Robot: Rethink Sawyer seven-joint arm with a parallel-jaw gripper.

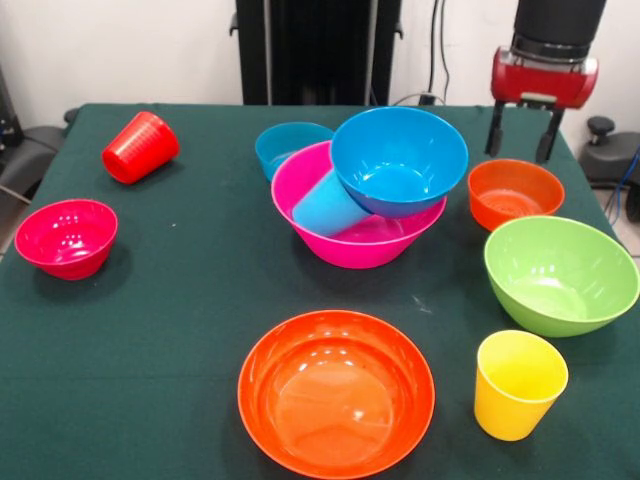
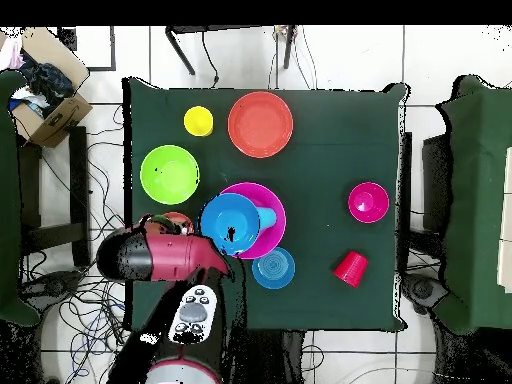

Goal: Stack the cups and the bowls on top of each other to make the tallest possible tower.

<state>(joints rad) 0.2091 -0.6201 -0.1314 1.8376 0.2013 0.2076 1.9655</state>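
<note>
Here the gripper point(image 1: 520, 135) hangs with fingers spread, empty, above the small orange bowl point(image 1: 515, 192) near the table's point(image 1: 180, 300) far edge; beside it the pink bowl point(image 1: 355, 245) mid-table holds a tipped light blue cup point(image 1: 328, 208) and blue bowl point(image 1: 400, 160).

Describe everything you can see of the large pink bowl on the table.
The large pink bowl is glossy plastic, round, upright on the green cloth near the table's middle. It is the tower's base: a light blue cup lies on its side inside it, and a large blue bowl rests tilted on the cup and the pink rim. A small blue bowl sits right behind it; whether they touch is unclear.
</note>
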